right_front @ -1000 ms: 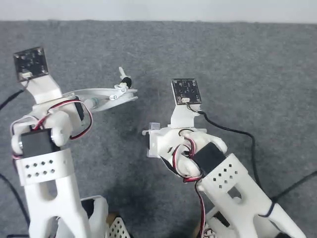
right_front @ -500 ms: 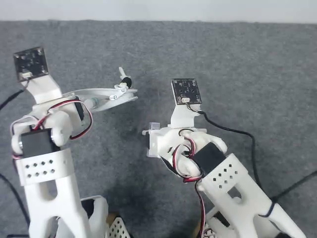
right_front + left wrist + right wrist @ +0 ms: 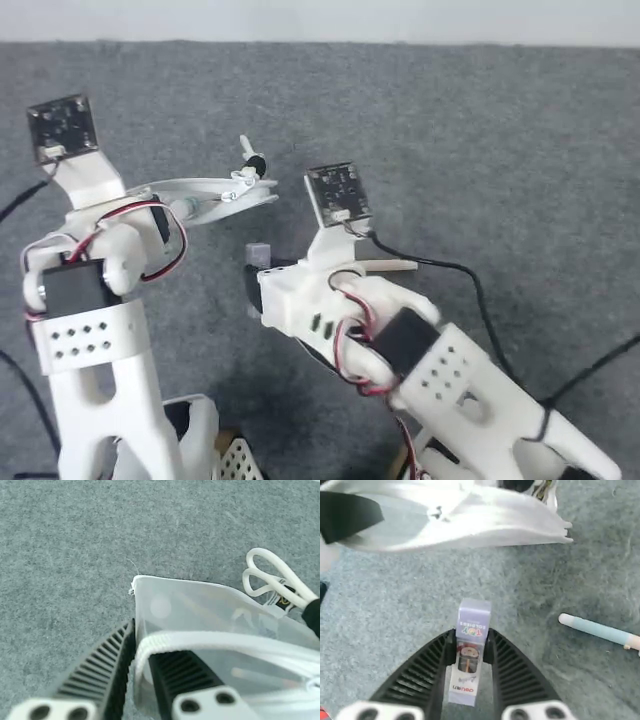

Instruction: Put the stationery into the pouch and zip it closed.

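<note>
**A:** Left gripper (image 3: 140, 645), what's it got?

**B:** Jaws nearly shut, pinching one end of the pouch (image 3: 200, 605) right at the white zip band (image 3: 215, 640). One ribbed finger sits on each side of the band. The pouch wall is clear, with faint shapes inside that are too blurred to name.

**A:** Where does the pouch sit?

**B:** It is held out past the left arm, running sideways toward the middle of the grey carpet (image 3: 75, 540). From the high view I can't tell whether its lower edge touches the carpet. A looped white cord (image 3: 282, 572) hangs at the far end. I can't tell whether the zip is open or shut.

**A:** Right gripper (image 3: 470, 636)?

**B:** Jaws nearly shut, closed on a small box (image 3: 473, 615), pale lilac on top with a printed label. The box stands upright between the fingers, its top poking out beyond the tips. It is gripped on both sides.

**A:** And that relative to the pouch?

**B:** The box is near the pouch but apart from it, on the robot's side. In the right wrist view a strip of carpet shows between the two.

**A:** Anything loose?

**B:** One pen (image 3: 597, 629), pale blue barrel with a white end, lying flat on the carpet. It is beside the right gripper, to the outside, and touches neither the box nor the pouch.
</note>
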Robot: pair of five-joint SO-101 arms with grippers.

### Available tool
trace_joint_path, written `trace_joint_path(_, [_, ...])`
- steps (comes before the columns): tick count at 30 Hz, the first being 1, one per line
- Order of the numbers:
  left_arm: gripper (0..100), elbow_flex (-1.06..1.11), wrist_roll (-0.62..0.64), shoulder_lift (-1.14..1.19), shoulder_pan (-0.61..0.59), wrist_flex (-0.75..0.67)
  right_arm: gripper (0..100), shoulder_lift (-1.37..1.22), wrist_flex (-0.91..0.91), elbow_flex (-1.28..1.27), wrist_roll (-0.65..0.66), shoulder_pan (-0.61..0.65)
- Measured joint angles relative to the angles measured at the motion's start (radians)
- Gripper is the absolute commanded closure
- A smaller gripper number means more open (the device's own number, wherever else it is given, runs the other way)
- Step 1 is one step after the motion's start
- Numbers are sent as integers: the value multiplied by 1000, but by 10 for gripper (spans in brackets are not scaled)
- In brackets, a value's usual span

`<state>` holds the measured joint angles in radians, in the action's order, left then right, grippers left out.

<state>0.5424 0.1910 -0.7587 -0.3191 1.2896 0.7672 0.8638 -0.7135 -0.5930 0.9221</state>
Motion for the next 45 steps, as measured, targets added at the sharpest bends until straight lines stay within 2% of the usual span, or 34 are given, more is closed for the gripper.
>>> trace_joint_path(8, [989,0,0,0,0,0,993,222,-12,-37,0,0])
trace_joint_path(18, [989,0,0,0,0,0,992,316,-164,-77,0,0])
trace_joint_path(25, [989,0,0,0,0,0,992,334,-270,-77,89,0])
trace_joint_path(34, [989,0,0,0,0,0,992,334,-431,-77,104,0])
trace_joint_path(45, [989,0,0,0,0,0,992,334,-666,-77,192,0])
